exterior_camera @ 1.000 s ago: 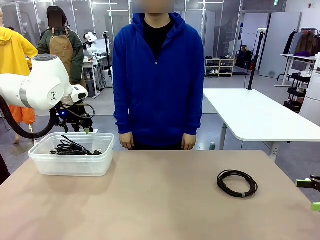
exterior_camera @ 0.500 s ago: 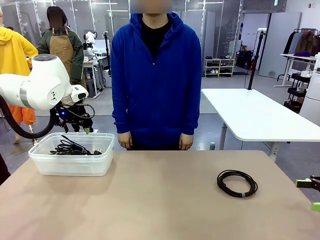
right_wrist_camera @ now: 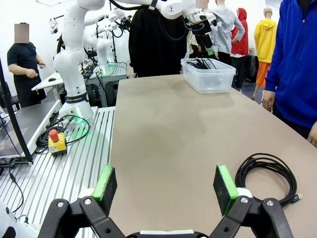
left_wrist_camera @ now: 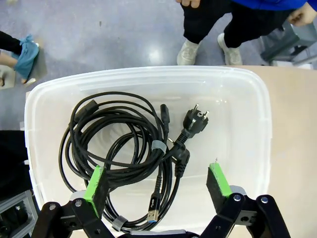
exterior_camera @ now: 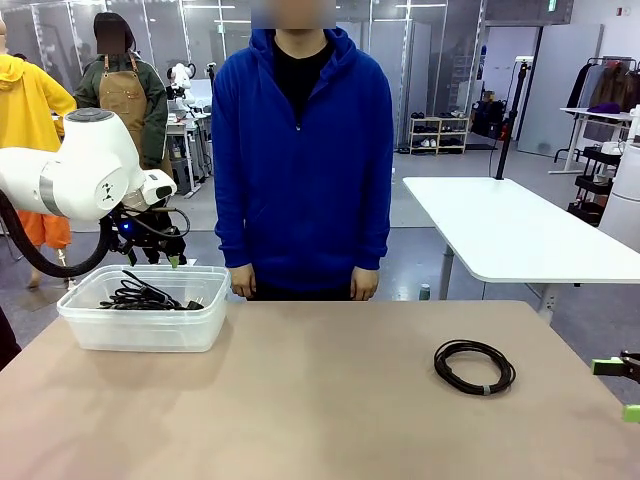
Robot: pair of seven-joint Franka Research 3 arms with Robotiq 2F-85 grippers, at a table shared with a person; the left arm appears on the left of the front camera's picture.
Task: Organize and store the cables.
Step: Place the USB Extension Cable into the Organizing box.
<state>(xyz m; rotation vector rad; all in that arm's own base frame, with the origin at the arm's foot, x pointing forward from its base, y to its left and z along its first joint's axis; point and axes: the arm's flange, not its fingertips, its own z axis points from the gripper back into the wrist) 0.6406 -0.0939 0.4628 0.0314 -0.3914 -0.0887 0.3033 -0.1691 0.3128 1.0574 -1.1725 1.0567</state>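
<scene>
A clear plastic bin (exterior_camera: 140, 330) stands at the table's far left and holds coiled black cables (exterior_camera: 140, 293) with plug ends. In the left wrist view those cables (left_wrist_camera: 119, 144) lie tangled on the floor of the bin (left_wrist_camera: 148, 73). My left gripper (exterior_camera: 160, 258) hangs open and empty just above them (left_wrist_camera: 156, 182). One more coiled cable (exterior_camera: 474, 366) lies flat on the table at the right. My right gripper (exterior_camera: 620, 388) stands open at the table's right edge, apart from it. In the right wrist view this coil (right_wrist_camera: 267, 176) lies just right of the open right gripper (right_wrist_camera: 165, 186).
A person in a blue hoodie (exterior_camera: 300, 160) stands at the far edge, hands down at the sides. A white table (exterior_camera: 510, 230) stands behind on the right. Bare tabletop (exterior_camera: 320, 400) stretches between bin and coil. The right wrist view shows the bin (right_wrist_camera: 208, 74) far across the table.
The person has shifted slightly to the picture's left. Neither arm nor any cable has moved.
</scene>
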